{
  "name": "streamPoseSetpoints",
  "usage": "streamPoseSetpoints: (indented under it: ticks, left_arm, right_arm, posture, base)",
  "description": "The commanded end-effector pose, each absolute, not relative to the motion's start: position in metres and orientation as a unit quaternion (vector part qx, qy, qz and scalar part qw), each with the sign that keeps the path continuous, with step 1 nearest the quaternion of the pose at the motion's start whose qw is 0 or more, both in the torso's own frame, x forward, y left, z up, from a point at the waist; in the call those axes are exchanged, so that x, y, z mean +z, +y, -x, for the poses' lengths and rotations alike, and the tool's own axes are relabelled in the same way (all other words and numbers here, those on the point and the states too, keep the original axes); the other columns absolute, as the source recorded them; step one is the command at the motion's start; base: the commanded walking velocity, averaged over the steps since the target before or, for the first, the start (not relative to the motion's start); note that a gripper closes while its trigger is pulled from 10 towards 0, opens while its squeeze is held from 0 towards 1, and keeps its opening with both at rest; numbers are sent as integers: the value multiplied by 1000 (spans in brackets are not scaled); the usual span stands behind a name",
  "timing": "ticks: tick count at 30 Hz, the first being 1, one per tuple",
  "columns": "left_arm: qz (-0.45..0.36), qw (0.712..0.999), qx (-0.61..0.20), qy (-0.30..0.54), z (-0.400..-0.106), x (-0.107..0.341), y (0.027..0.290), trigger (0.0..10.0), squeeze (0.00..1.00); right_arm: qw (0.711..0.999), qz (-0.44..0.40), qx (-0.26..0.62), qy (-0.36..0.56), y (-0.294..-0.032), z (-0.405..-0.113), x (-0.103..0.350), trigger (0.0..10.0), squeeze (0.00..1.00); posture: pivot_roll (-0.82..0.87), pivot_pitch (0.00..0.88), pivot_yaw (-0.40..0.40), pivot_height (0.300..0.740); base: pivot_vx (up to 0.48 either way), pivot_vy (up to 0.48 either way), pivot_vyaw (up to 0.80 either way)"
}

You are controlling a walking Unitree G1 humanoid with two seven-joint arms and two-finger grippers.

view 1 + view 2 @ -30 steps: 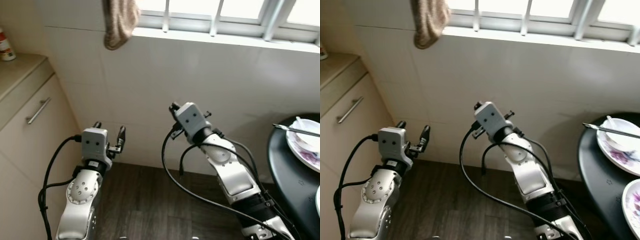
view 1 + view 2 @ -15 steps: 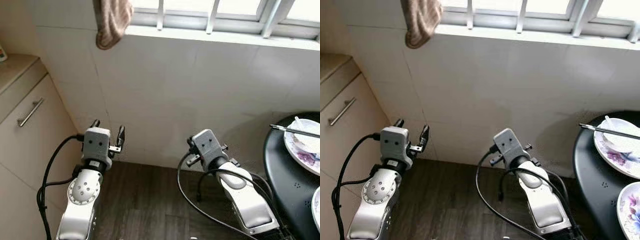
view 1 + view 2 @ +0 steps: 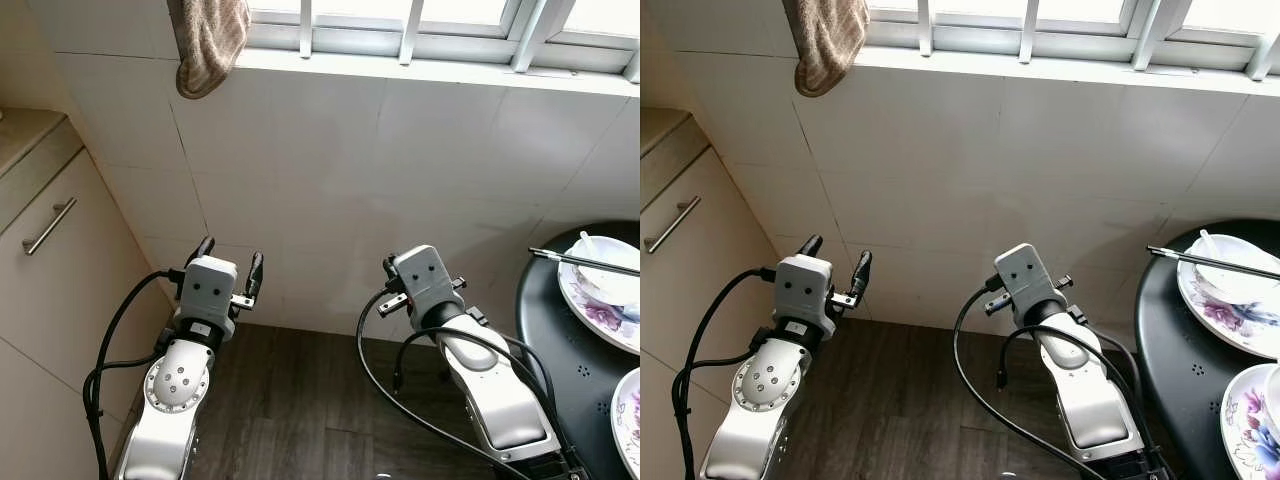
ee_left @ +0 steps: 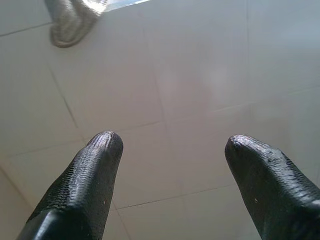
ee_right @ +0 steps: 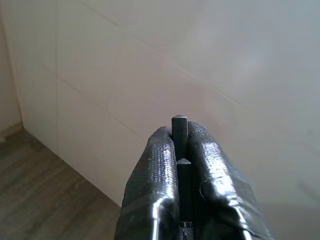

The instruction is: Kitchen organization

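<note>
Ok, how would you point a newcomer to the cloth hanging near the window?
Start at the white-framed window that runs along the top of the white tiled wall. At the left end of its sill, above the beige cabinet, hangs a brown-grey knitted cloth. It is the one soft, drooping thing against the hard tiles.

Both silver arms are raised in front of the body, forearms angled upward. The left hand (image 3: 229, 262) holds its two black fingers (image 4: 85, 175) spread wide apart — nothing between them. The right hand (image 5: 180, 150) has its fingers pressed together.
</note>
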State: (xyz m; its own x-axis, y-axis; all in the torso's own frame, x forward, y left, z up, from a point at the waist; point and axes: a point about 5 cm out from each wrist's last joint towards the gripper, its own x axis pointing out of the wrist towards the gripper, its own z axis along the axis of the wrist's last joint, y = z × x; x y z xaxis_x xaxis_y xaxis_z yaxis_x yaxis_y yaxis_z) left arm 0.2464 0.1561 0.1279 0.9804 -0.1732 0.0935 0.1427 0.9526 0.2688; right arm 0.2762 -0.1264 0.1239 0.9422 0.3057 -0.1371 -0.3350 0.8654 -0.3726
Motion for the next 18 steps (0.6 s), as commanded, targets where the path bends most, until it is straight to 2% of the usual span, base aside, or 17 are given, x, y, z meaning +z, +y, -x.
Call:
streamPoseSetpoints:
  ticks: [1, 18]
  left_arm:
    - [-133, 985, -89, -64, -244, 130, 155, 10000, 0]
    - [-119, 985, -79, -93, -245, 141, 158, 10000, 0]
  right_arm:
    - [963, 209, 173, 2, -120, -278, 136, 10000, 0]
    - [941, 254, 210, -75, -106, -274, 148, 10000, 0]
  posture:
    - [32, 31, -29, 740]
    - [38, 18, -32, 740]
  base:
    - [0, 0, 800]
    - [0, 0, 800]
